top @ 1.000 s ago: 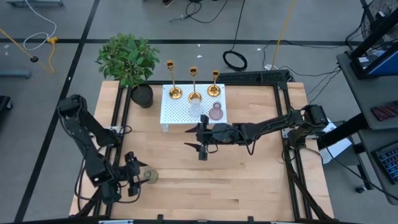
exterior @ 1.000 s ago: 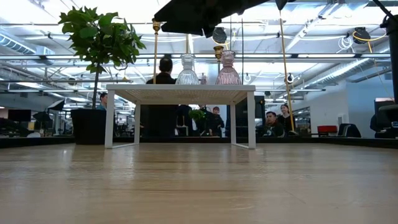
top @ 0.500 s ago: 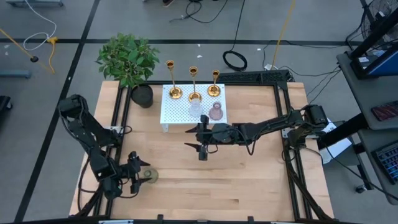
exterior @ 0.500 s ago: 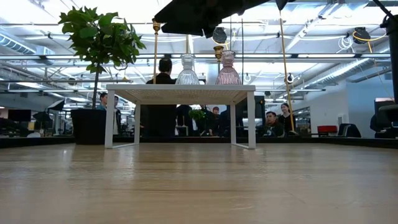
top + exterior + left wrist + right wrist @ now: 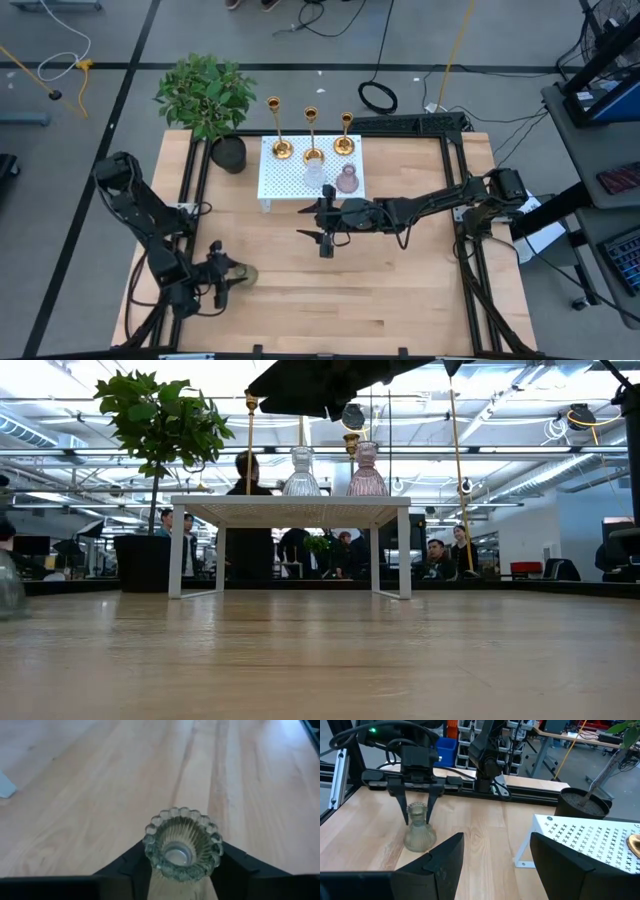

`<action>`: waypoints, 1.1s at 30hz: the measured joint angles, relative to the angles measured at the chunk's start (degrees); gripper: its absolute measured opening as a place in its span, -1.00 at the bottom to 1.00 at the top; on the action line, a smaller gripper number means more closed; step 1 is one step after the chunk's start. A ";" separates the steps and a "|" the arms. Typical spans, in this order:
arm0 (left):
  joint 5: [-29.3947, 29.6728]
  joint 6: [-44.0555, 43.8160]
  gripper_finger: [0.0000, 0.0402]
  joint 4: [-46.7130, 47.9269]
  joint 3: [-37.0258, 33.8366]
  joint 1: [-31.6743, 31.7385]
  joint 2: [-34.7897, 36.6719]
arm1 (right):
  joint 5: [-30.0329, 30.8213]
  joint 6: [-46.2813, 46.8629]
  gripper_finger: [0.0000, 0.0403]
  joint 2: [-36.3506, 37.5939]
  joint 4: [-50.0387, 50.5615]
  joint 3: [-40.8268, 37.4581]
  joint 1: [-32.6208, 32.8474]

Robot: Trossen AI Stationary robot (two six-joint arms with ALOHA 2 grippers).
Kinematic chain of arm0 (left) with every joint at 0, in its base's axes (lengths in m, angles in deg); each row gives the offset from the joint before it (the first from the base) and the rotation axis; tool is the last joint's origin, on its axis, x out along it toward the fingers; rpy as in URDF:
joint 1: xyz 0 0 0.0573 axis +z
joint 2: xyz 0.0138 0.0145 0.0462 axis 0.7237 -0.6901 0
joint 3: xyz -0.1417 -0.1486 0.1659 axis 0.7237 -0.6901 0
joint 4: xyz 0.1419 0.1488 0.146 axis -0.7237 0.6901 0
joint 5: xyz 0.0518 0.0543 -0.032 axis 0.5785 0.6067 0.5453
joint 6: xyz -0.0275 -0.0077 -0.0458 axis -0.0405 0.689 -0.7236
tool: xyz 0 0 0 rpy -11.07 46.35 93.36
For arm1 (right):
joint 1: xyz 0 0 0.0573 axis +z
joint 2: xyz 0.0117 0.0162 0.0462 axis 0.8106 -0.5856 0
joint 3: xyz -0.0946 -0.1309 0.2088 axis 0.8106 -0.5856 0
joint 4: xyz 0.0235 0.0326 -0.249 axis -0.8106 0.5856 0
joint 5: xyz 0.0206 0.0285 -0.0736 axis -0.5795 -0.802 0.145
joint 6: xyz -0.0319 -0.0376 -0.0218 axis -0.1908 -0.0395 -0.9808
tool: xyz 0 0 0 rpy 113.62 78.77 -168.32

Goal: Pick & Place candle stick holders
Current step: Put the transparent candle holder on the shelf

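Observation:
My left gripper (image 5: 228, 279) is near the table's front left corner, closing on the olive-green glassy holder (image 5: 244, 277). The holder also shows in the right wrist view (image 5: 419, 833) and at the low view's left edge (image 5: 6, 585). My right gripper (image 5: 319, 240) hovers open and empty over the middle of the table, in front of the white perforated stand (image 5: 285, 178). On the stand rest three gold candlesticks (image 5: 312, 153) on their round bases, the clear holder (image 5: 314, 176) and the pink holder (image 5: 347, 180). My left gripper has the olive holder between its two fingers (image 5: 431, 800) at the narrow neck just below the scalloped rim (image 5: 150, 851). The fingers come in from the left at a slant, one on each side. The holder stays upright, its wide base (image 5: 420, 842) at the table top; touching or just clear, I cannot tell.
A dark plant pot (image 5: 229, 154) with a leafy plant stands at the far left, beside the stand. A black frame rail (image 5: 455, 190) runs round the table. Bare wood lies between the two grippers. People show in the room behind the table in the low view.
My left gripper has moved a little toward the table's far and right edges, closing on the olive holder. The holder now shows at the low view's left edge, where it did not show before.

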 joint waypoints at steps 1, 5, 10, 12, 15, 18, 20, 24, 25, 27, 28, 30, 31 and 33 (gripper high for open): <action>0.02 0.16 -0.18 0.11 0.00 0.41 0.00 | 0.00 0.23 0.10 0.00 0.02 0.00 0.00; -0.02 1.22 -0.30 0.11 0.00 2.15 0.00 | -0.01 0.35 0.10 0.00 0.04 0.00 0.00; 1.45 1.22 -0.27 0.08 -0.02 3.87 -0.02 | -0.02 0.35 0.10 0.00 0.04 0.00 0.02; 3.49 2.33 -0.22 -0.19 -0.02 4.45 -0.02 | -0.02 0.27 0.10 0.00 0.04 0.00 0.02; 6.31 3.90 -0.20 -1.32 -0.03 5.68 -0.02 | -0.01 -0.68 0.10 0.49 0.55 0.00 0.07; 7.92 4.30 -0.27 -3.12 -0.03 7.58 -0.02 | 0.09 -2.05 0.10 2.94 2.66 0.02 0.39; 8.75 5.10 -0.31 -4.23 -0.04 9.21 -0.02 | 0.09 -2.21 0.10 5.21 5.69 0.13 0.45; 9.45 9.11 -0.28 -7.91 -0.04 13.02 -0.02 | 0.19 0.46 0.10 9.68 12.44 0.07 0.37; 9.47 11.11 -0.25 -9.37 -0.04 14.04 -0.02 | 0.25 0.56 0.10 11.02 13.82 0.07 0.35; 9.49 16.31 -0.19 -13.11 -0.04 16.17 -0.02 | 0.23 0.44 0.10 13.32 16.19 0.07 0.35; 9.52 19.26 -0.17 -15.15 -0.04 17.24 -0.02 | 0.23 0.44 0.10 14.21 16.69 0.07 0.35; 9.52 25.04 -0.17 -19.45 -0.04 19.59 0.00 | 0.20 0.39 0.10 15.80 18.51 0.05 0.39; 9.52 27.86 -0.19 -21.71 -0.04 20.79 0.00 | 0.19 0.39 0.10 16.53 19.21 0.04 0.38; 9.49 32.79 -0.23 -26.03 -0.04 23.21 0.00 | 0.23 0.35 0.10 17.74 19.29 0.04 0.37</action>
